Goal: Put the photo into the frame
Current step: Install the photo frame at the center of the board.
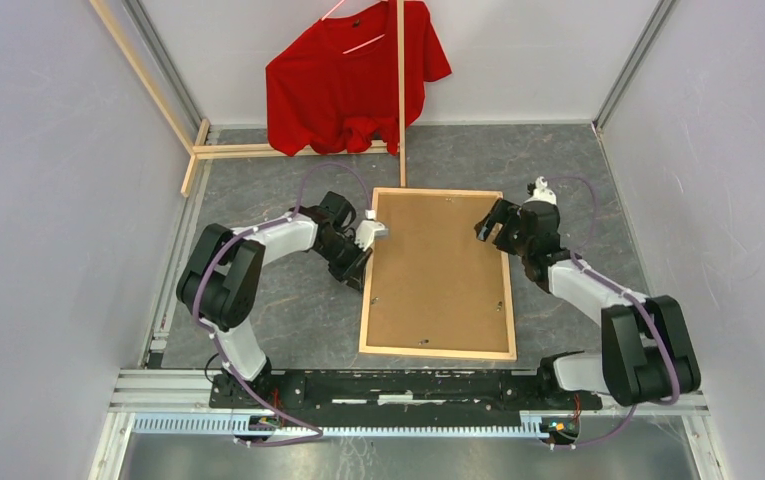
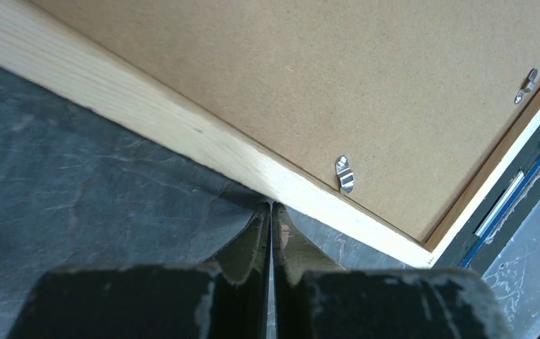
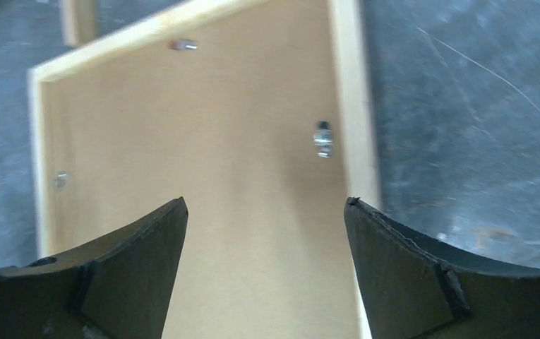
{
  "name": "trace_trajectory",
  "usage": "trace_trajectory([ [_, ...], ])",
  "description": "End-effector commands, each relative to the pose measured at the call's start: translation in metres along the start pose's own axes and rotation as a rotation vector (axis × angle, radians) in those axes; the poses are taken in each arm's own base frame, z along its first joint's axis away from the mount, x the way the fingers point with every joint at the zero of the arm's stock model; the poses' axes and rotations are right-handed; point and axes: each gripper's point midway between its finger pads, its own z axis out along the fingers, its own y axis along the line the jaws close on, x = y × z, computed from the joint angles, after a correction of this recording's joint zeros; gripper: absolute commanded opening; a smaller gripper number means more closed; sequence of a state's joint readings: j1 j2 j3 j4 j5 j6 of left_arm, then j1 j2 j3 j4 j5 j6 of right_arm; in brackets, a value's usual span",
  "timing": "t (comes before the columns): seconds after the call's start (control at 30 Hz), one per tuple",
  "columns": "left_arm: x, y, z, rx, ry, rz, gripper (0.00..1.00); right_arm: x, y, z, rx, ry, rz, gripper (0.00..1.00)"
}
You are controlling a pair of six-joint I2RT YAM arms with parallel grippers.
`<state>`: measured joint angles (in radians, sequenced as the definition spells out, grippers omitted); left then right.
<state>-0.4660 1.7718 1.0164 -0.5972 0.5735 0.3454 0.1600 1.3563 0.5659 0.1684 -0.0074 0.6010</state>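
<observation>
Frame (image 1: 438,352) is laid face down, board (image 1: 438,270) seated so no photo is seen; left gripper (image 1: 380,231) is set closed at its left rail, seemingly as a brace, right gripper (image 1: 490,222) held wide above its far right part.

Your left gripper (image 2: 272,207): jaws pressed together, elbow folded, wrist reaching inward.
Your right gripper (image 3: 265,203): jaws spread wide, wrist angled inward.

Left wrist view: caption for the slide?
Shut left fingers at the frame's light-wood edge, beside a metal clip on the brown backing board.
</observation>
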Motion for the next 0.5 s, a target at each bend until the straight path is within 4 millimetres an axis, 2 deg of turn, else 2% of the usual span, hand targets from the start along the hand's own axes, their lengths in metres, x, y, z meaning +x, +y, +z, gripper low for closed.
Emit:
trace_trajectory([
  [0.0,-0.041,0.024,-0.029,-0.032,-0.116,0.042,0.09,-0.049,0.051,-0.017,-0.099,-0.187,-0.016,0.86],
  [0.1,-0.067,0.042,-0.045,0.023,-0.201,-0.036,0.12,-0.042,0.087,-0.013,-0.17,-0.165,-0.055,0.83],
  [0.13,-0.075,0.047,-0.048,0.033,-0.221,-0.059,0.14,-0.034,0.1,-0.01,-0.195,-0.143,-0.071,0.82],
  [0.27,-0.098,0.054,-0.042,0.089,-0.247,-0.106,0.27,0.001,0.149,0.011,-0.264,-0.062,-0.147,0.76],
  [0.47,-0.099,0.073,-0.024,0.126,-0.237,-0.19,0.27,0.051,0.208,0.034,-0.334,0.017,-0.255,0.69],
])
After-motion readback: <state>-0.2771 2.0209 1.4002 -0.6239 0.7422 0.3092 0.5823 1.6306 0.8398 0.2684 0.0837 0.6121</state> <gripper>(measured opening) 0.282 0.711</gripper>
